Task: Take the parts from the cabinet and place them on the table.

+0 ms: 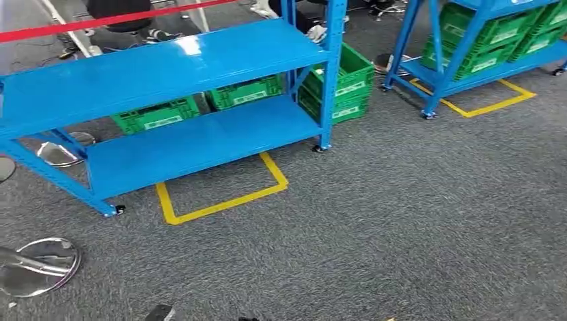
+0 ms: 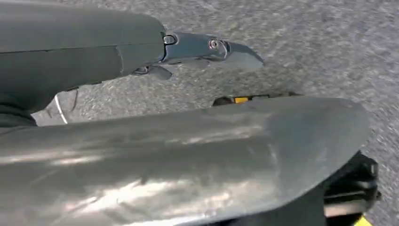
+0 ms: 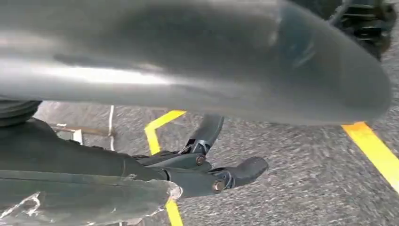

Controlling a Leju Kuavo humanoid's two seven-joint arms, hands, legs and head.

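Blue rack (image 1: 167, 73): both shelves bare; green crates (image 1: 155, 115) behind it.
Parts: none visible, whereabouts unclear.
Left hand (image 2: 207, 49): fingers extended, holding nothing.
Right hand (image 3: 211, 172): fingers loosely apart, holding nothing.
Risk: approaching the rack may prove fruitless; parts possibly elsewhere.

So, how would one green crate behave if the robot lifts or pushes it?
The green crate looks like rigid ribbed plastic, so probably stiff. Its box shape should not roll. On the grey carpet it would likely drag rather than slide. What it holds, so its weight, cannot be seen.
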